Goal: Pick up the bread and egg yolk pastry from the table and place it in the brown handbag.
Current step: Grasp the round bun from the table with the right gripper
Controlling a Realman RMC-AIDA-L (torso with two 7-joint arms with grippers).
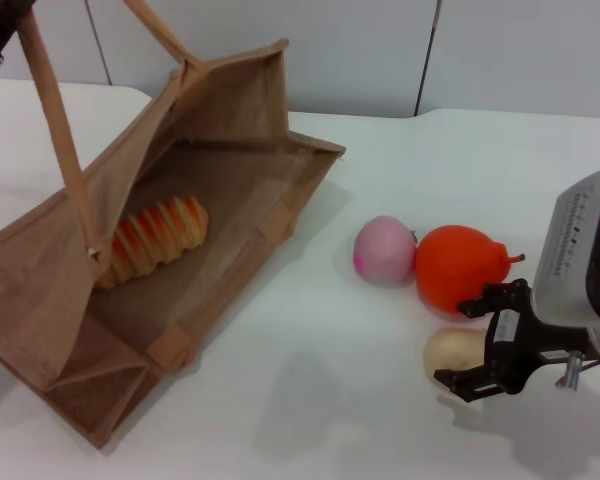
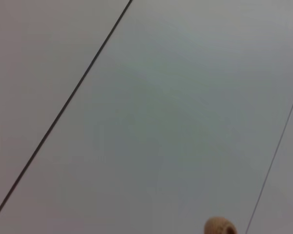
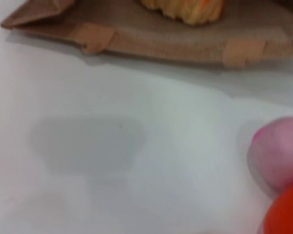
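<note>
Your right end effector is hovering low over the surface, its fingers spread wide around the matte, domed egg yolk pastry. The ridged striped bread is lying inside the woven brown handbag. Your left end effector is lifting a strap; its opening is narrow.

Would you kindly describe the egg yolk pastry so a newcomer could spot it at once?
Start at the brown handbag lying open on the table's left, then look right to the cluster of round foods. The egg yolk pastry is the nearest one, between the right gripper's fingers. It is small, pale beige and matte, unlike the pink peach and the orange pear-shaped fruit behind it.
</note>
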